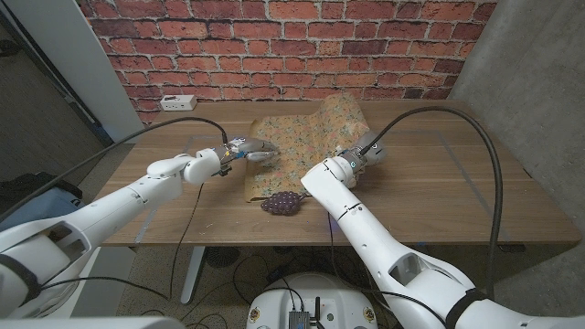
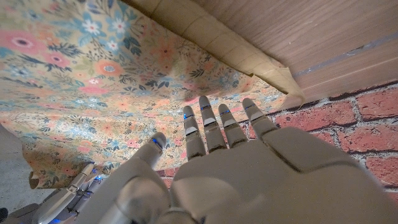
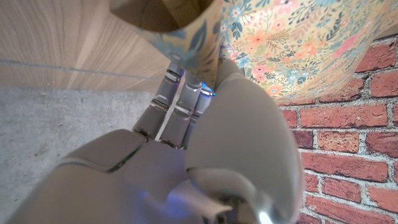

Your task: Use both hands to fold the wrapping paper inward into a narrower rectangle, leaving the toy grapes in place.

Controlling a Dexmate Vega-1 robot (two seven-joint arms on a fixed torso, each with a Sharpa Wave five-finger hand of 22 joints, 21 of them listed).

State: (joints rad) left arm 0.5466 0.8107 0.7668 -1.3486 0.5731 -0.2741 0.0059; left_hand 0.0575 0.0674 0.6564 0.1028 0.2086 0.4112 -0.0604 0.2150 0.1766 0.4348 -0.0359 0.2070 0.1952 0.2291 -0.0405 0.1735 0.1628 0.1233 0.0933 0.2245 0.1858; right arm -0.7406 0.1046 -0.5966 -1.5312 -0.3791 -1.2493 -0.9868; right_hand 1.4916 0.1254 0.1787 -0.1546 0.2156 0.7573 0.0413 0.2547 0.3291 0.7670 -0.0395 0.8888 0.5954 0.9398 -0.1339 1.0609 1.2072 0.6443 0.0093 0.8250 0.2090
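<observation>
Wooden table (image 1: 439, 174) stands against a red brick wall (image 1: 274, 46). White power strip (image 1: 178, 100) lies at the table's far left edge, by the wall. Grey concrete pillar (image 1: 535, 73) stands at right. Black cables (image 1: 228, 274) hang beneath the table.

Both arms are glossy white with rounded segments; black cables loop from each wrist. The left hand (image 2: 249, 180) and right hand (image 3: 186, 155) are pale grey, blue lights at finger joints.
</observation>
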